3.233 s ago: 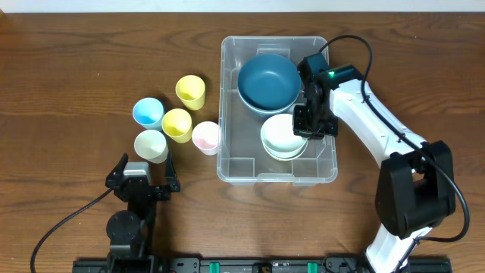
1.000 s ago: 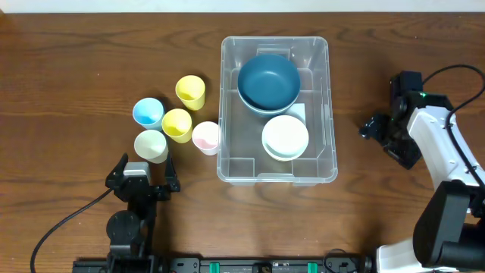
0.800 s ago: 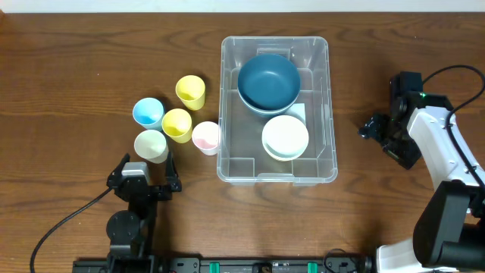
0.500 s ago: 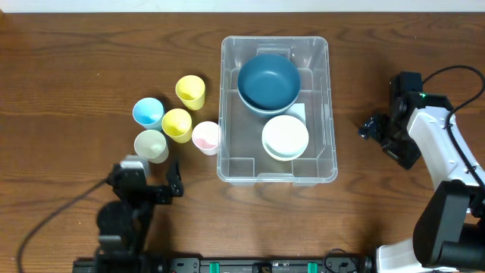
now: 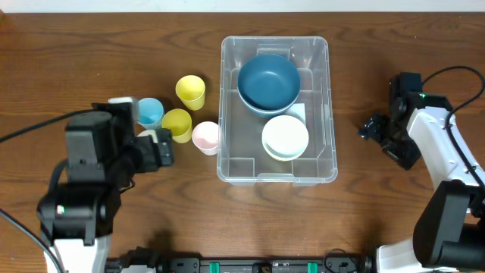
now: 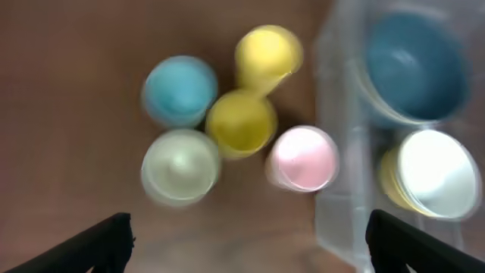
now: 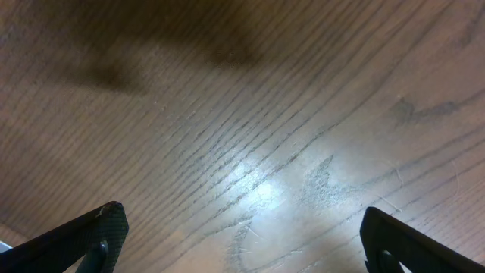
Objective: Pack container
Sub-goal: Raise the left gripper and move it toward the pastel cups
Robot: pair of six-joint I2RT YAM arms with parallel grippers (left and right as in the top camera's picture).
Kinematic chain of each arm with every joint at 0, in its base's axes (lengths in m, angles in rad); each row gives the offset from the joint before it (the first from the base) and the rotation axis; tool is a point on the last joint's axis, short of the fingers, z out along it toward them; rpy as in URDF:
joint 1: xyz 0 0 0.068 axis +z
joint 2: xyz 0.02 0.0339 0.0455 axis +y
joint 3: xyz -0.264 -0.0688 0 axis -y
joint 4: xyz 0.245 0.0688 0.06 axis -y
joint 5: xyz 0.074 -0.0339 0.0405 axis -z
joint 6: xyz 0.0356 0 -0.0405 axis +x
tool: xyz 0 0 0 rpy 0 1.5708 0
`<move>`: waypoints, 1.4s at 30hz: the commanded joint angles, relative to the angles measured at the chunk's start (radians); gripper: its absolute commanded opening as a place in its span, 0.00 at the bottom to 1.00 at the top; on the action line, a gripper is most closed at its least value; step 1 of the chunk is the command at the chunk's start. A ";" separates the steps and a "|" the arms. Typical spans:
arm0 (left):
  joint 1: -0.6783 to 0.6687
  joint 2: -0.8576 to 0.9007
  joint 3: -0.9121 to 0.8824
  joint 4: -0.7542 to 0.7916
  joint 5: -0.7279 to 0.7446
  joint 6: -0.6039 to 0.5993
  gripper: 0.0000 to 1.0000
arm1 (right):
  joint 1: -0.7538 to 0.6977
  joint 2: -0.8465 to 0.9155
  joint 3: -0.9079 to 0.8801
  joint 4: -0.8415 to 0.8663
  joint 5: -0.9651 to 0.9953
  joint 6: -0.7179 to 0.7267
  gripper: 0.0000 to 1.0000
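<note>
Left pincer (image 6: 250, 241), spread wide, hovers with the pale green cup (image 6: 180, 167) just ahead, left of its centre. Best to centre over that cup before descending, straddling one wall, clear of the yellow cup (image 6: 241, 123) beyond.

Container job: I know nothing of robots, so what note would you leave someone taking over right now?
Left gripper open, empty, above the cups.
Right gripper open, empty, over bare table right of the container.
Done: blue bowl and white bowl in the container.
Left: five cups stand on the table beside its left wall, none packed.
</note>
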 commanded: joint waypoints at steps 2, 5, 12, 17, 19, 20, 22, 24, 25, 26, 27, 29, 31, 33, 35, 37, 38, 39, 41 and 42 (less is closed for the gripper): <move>0.116 0.026 0.039 -0.098 -0.186 -0.330 0.98 | -0.004 0.002 0.000 -0.001 0.008 0.013 0.99; 0.174 0.045 0.039 -0.121 -0.166 -0.369 0.98 | -0.004 0.002 0.000 -0.001 0.008 0.013 0.99; 0.186 0.116 0.038 -0.137 -0.176 -0.369 0.98 | -0.004 0.002 0.000 -0.001 0.008 0.013 0.99; 0.186 0.261 0.038 -0.126 -0.177 -0.369 0.98 | -0.004 0.002 0.000 -0.001 0.008 0.013 0.99; 0.186 0.326 0.038 -0.126 -0.177 -0.369 0.98 | -0.004 0.002 0.000 -0.001 0.008 0.013 0.99; 0.186 0.360 0.038 -0.126 -0.177 -0.369 0.98 | -0.004 0.002 0.000 -0.001 0.008 0.013 0.99; 0.186 0.426 0.038 -0.122 -0.177 -0.370 0.98 | -0.004 0.002 0.000 -0.001 0.008 0.013 0.99; 0.186 0.484 0.038 -0.117 -0.178 -0.376 0.98 | -0.004 0.002 0.000 -0.001 0.008 0.013 0.99; 0.186 0.512 0.038 -0.115 -0.178 -0.380 0.98 | -0.004 0.002 0.000 -0.001 0.008 0.013 0.99; 0.186 0.537 0.038 -0.113 -0.178 -0.382 0.98 | -0.004 0.002 0.000 -0.001 0.008 0.013 0.99; 0.186 0.562 0.038 -0.111 -0.178 -0.384 0.98 | -0.004 0.002 0.000 -0.001 0.008 0.013 0.99; 0.186 0.603 0.038 -0.101 -0.178 -0.384 0.98 | -0.004 0.002 0.000 -0.001 0.008 0.013 0.99; 0.186 0.635 0.038 -0.090 -0.178 -0.384 0.98 | -0.004 0.002 0.000 -0.001 0.008 0.013 0.99; 0.186 0.661 0.038 -0.079 -0.178 -0.384 0.98 | -0.004 0.002 0.000 -0.001 0.008 0.013 0.99; 0.186 0.690 0.038 -0.068 -0.178 -0.384 0.98 | -0.004 0.002 0.000 -0.001 0.008 0.013 0.99; 0.186 0.710 0.038 -0.066 -0.178 -0.384 0.98 | -0.004 0.002 0.000 -0.001 0.008 0.013 0.99; 0.186 0.721 0.036 -0.066 -0.178 -0.384 0.98 | -0.004 0.002 0.000 -0.001 0.008 0.013 0.99; 0.186 0.729 0.034 -0.066 -0.178 -0.384 0.98 | -0.004 0.002 0.000 -0.001 0.008 0.013 0.99; 0.186 0.742 0.027 -0.059 -0.178 -0.383 0.98 | -0.004 0.002 0.000 -0.001 0.008 0.013 0.99; 0.186 0.748 0.019 -0.047 -0.177 -0.384 0.98 | -0.004 0.002 0.000 -0.001 0.008 0.013 0.99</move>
